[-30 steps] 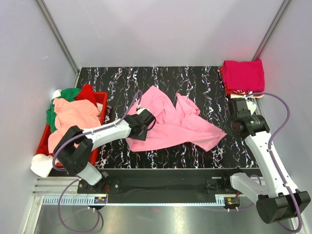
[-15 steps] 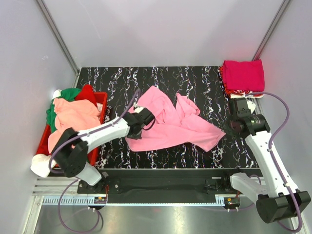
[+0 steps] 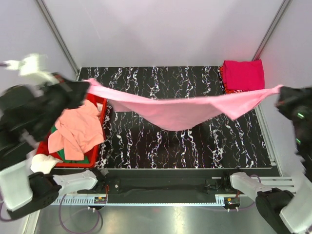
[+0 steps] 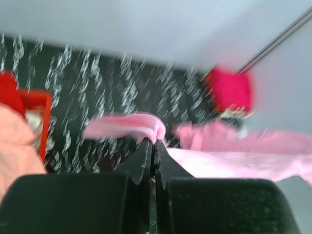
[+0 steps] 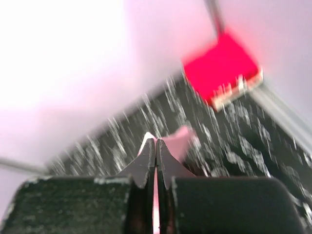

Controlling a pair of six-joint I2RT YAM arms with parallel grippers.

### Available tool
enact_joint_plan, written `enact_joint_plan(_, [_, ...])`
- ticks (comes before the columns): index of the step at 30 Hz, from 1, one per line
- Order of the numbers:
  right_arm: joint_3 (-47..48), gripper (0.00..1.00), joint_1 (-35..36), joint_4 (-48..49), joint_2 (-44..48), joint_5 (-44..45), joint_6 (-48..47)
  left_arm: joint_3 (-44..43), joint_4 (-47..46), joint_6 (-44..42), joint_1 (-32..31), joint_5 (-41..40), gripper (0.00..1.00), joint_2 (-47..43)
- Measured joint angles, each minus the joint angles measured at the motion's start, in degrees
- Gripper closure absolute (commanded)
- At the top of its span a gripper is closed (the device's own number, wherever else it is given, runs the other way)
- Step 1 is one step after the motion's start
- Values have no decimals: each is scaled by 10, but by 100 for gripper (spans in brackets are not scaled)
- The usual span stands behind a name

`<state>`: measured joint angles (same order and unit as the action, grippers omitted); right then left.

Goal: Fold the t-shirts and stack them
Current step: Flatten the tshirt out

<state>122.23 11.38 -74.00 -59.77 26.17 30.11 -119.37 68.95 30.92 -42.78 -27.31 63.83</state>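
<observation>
Holding: left fingers (image 4: 142,158) pinch the pink t-shirt (image 3: 180,109) at 9 o'clock, right fingers (image 5: 147,163) at 3 o'clock.
Why: stretched above the bench (image 3: 146,141) to open flat (for folding, I judge).

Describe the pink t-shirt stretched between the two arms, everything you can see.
The light pink t-shirt is soft, plain cloth, lifted and stretched wide above the table, sagging in the middle and apparently clear of it. The left end effector pinches one end over the red crate; the right end effector pinches the other near the folded magenta stack.
</observation>
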Motion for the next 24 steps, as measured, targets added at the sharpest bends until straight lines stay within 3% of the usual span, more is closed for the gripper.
enact_joint_plan(3, [139,100,0,-7,-2,44,-11,-82,-4,-17,0,4,100,-33])
enact_joint_plan(6, [188,100,0,-9,24,79,-28,-70,-36,-43,0,24,100,-85])
enact_joint_plan(12, [143,100,0,10,69,117,-88,-35,-65,-83,0,51,100,-92])
enact_joint_plan(18, [71,100,0,70,-29,109,-117,-39,-73,-99,14,38,100,16])
enact_joint_plan(24, [10,100,-11,165,-286,58,-111,-18,-95,-80,224,160,100,216])
